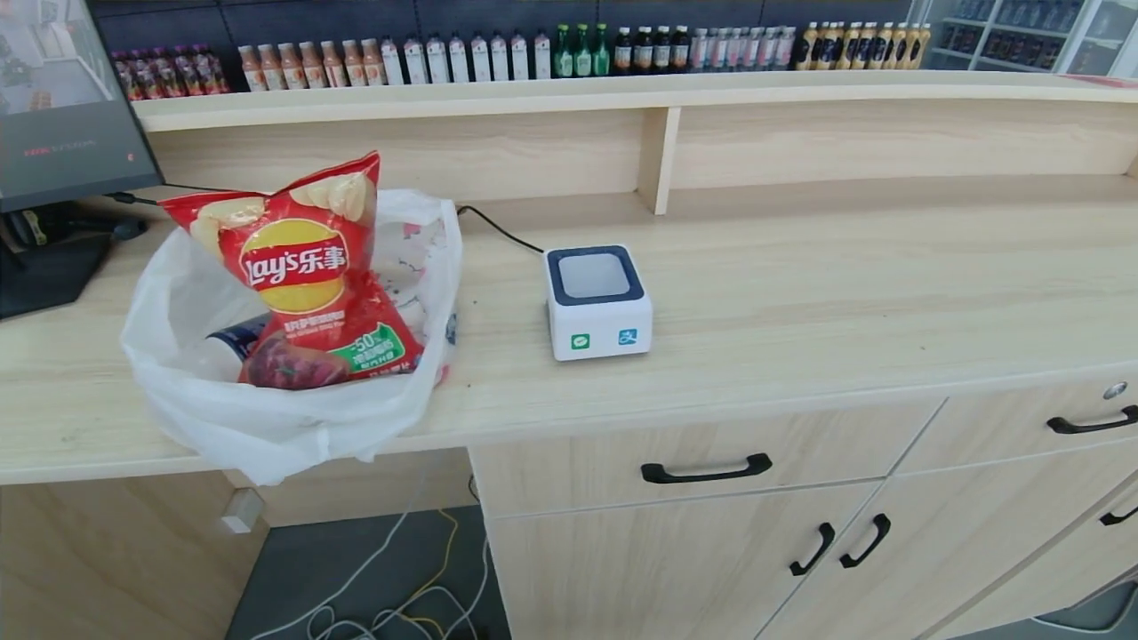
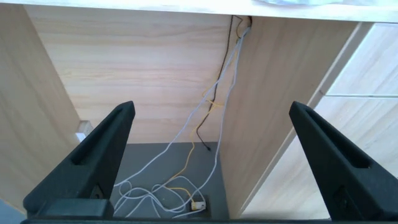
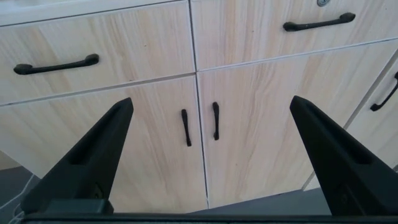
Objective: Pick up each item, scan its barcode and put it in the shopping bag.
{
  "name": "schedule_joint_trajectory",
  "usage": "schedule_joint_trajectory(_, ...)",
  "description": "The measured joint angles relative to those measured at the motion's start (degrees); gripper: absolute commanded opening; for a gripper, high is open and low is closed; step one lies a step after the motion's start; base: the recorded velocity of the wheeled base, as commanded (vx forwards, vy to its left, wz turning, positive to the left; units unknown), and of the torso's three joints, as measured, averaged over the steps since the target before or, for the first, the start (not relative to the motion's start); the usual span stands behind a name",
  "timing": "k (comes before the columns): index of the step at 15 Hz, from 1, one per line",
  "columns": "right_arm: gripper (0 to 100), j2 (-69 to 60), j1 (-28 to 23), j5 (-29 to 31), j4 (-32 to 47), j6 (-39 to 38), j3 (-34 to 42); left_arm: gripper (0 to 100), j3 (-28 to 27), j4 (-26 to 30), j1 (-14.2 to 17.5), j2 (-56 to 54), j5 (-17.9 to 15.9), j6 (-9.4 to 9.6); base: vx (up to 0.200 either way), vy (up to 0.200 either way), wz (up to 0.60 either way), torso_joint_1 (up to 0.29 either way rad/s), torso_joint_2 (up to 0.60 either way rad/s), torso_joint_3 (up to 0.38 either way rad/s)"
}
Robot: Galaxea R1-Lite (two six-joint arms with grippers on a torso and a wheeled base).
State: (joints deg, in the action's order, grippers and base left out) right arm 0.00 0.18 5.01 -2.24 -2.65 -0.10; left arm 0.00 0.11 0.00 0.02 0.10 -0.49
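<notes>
A white plastic shopping bag [image 1: 267,418] sits open at the left of the wooden counter, hanging a little over its front edge. A red chips bag [image 1: 302,276] stands upright inside it, and a dark-capped container [image 1: 233,340] lies beside the chips. The white barcode scanner [image 1: 597,300] with a blue-framed window stands to the right of the bag. My left gripper [image 2: 211,162] is open below the counter, facing the gap with cables. My right gripper [image 3: 211,162] is open too, facing the cabinet doors, with nothing between its fingers.
A monitor [image 1: 62,98] stands at the counter's far left. A raised shelf [image 1: 658,133] with a row of bottles [image 1: 569,49] runs along the back. Drawers and doors with black handles [image 1: 707,469] lie under the counter [image 1: 845,293]. Loose cables [image 1: 400,587] trail on the floor.
</notes>
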Motion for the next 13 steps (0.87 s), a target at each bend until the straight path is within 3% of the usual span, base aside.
schedule_joint_trajectory(13, 100, 0.00, -0.02, -0.04, 0.00, 0.11, 0.00, 100, 0.00, -0.01, 0.00, 0.00, -0.02, 0.06, 0.000, 0.000, 0.00, 0.000, 0.00, 0.000)
